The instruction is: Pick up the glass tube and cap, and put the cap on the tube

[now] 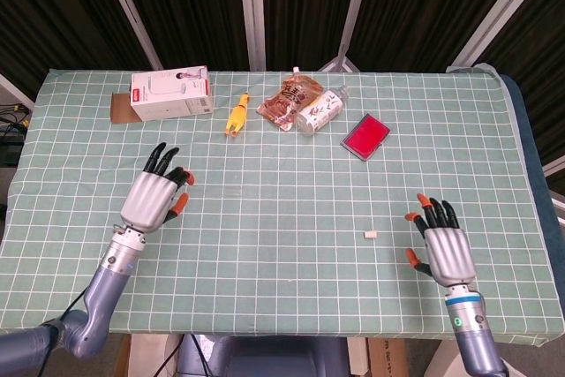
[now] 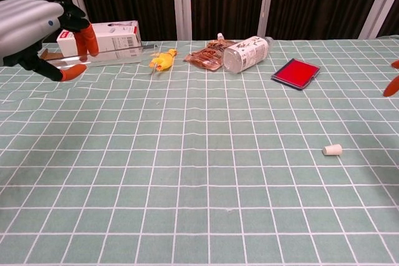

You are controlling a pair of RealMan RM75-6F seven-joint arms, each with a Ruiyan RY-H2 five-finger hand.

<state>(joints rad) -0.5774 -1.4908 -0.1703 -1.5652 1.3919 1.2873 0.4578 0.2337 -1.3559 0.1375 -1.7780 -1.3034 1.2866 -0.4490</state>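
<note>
We've got the glass tube (image 2: 115,53) pinched in the left hand (image 1: 154,197), lifted clear of the table (image 1: 282,297), lying roughly level. Right hand (image 1: 439,247) has fingers spread, holding nothing, above the table just right of the cap (image 1: 372,235). Cap lies on its side on the checked cloth, well apart from the tube.

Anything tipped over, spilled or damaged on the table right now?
The plastic bottle lies on its side against the snack pouch, and the white box lies with a flap open. No spill or damage visible.
</note>
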